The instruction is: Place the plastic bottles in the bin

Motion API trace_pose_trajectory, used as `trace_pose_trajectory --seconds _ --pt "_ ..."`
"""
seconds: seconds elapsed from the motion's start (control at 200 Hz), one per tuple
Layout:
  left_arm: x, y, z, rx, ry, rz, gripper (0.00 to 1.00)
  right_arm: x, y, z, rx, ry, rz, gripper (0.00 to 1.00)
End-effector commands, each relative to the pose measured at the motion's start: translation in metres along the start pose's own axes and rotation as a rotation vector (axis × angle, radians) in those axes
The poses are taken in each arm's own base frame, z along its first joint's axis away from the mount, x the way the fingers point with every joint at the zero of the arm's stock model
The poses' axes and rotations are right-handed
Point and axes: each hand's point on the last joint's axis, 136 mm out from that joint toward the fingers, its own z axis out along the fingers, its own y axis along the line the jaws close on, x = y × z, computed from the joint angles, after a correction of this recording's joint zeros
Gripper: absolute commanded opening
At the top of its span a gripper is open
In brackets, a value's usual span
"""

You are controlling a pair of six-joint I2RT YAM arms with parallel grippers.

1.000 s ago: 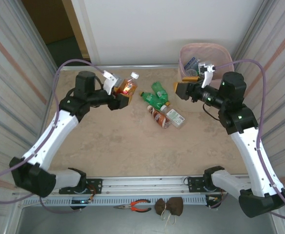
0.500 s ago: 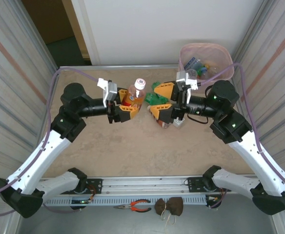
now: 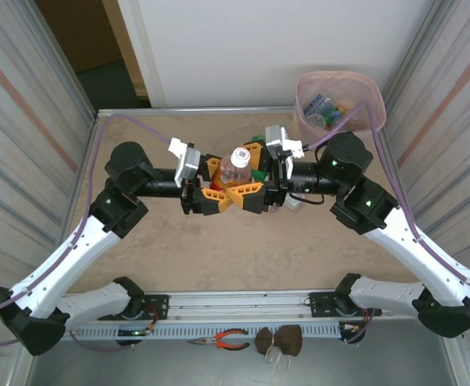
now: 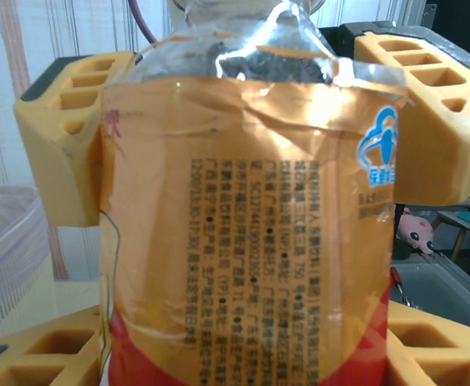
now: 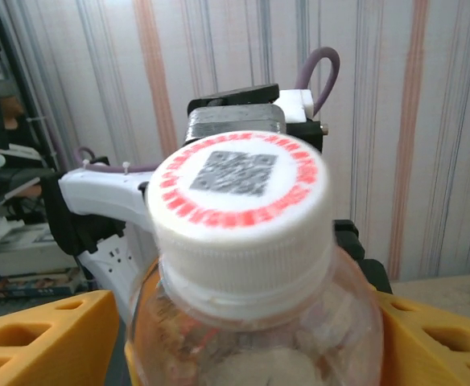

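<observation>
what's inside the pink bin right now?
A few plastic bottles lie inside the bin, one with a blue label. The bin's near wall hides whatever lies lower down, so the full count cannot be told.

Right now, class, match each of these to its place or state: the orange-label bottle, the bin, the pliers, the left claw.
Things:
1. orange-label bottle
2. bin
3. pliers
4. left claw

Places or states:
A. at the far right corner of the table
B. shut on a bottle
C. lying past the table's near edge
D. held upright over the table's middle

Pairs: 1-D, 2-A, 3-C, 4-B
</observation>
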Motion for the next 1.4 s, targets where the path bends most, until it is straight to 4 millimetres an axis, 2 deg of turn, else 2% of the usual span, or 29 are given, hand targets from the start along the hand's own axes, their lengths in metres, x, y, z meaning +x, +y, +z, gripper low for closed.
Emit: trace_pose_trajectory --seconds 0.0,0.135,0.366,0.481,0.621,0.811,0.927,1.032,1.187,1.398 --pt "-0.020 -0.010 -0.001 0.034 -0.037 0.063 0.51 -0.016 0.011 -0.001 -0.026 -0.044 -0.056 0.69" --pt "-0.018 -0.008 0.000 0.028 -0.035 0.062 0.50 -0.014 0.011 0.000 -0.026 -0.040 -0.053 0.61" --pt "-0.017 -0.007 -0.001 0.021 -0.036 0.059 0.53 -0.017 0.010 -0.001 -0.015 -0.048 -0.058 0.54" --pt "-0.018 -0.007 -0.001 0.014 -0.037 0.055 0.59 -0.019 0.010 -0.002 -0.009 -0.052 -0.059 0.53" --pt "-0.017 -0.006 -0.003 -0.010 -0.036 0.052 0.76 -0.022 0.006 -0.003 0.018 -0.060 -0.059 0.52" --pt "-0.006 -0.002 -0.010 -0.085 -0.007 0.042 0.84 -0.031 -0.012 -0.013 0.140 -0.067 -0.042 0.51" --pt "0.002 0.006 -0.018 -0.171 0.013 0.030 0.88 -0.035 -0.035 -0.027 0.248 -0.059 -0.022 0.50" --pt "0.013 0.011 -0.025 -0.241 0.049 0.016 0.89 -0.043 -0.059 -0.049 0.366 -0.067 -0.004 0.49" --pt "0.023 0.013 -0.030 -0.280 0.069 -0.007 0.89 -0.052 -0.105 -0.092 0.569 -0.060 0.031 0.48" --pt "0.028 0.012 -0.030 -0.274 0.075 -0.031 0.88 -0.044 -0.179 -0.156 0.902 -0.008 0.113 0.42"
